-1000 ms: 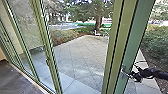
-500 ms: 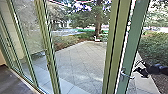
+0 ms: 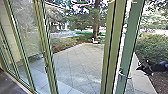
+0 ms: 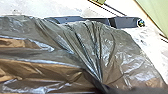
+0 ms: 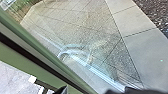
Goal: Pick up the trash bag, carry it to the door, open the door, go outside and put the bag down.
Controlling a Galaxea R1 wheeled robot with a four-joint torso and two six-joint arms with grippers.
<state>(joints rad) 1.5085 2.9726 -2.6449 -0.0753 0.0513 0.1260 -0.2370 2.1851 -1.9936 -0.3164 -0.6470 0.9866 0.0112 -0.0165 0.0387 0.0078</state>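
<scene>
Left pincer (image 4: 103, 87) grips the bag (image 4: 75, 47) at the door (image 3: 132, 32); right pincer (image 3: 144, 70), apart from the handle (image 3: 123, 75), cannot be judged open or closed. Exit and set-down remain.

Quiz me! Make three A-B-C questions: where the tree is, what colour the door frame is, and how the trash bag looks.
1. Where is the tree?
A. Inside on the floor
B. Past the paving
C. Between the robot and the door

2. What colour is the door frame?
A. Red
B. Blue
C. Green

3. How does the trash bag look?
A. Creased
B. Perfectly smooth
C. Rolled into a tiny ball

Answers:
1. B: the tree rises outdoors, beyond the paving.
2. C: the door frame shows green.
3. A: folds run all over the trash bag.
</scene>
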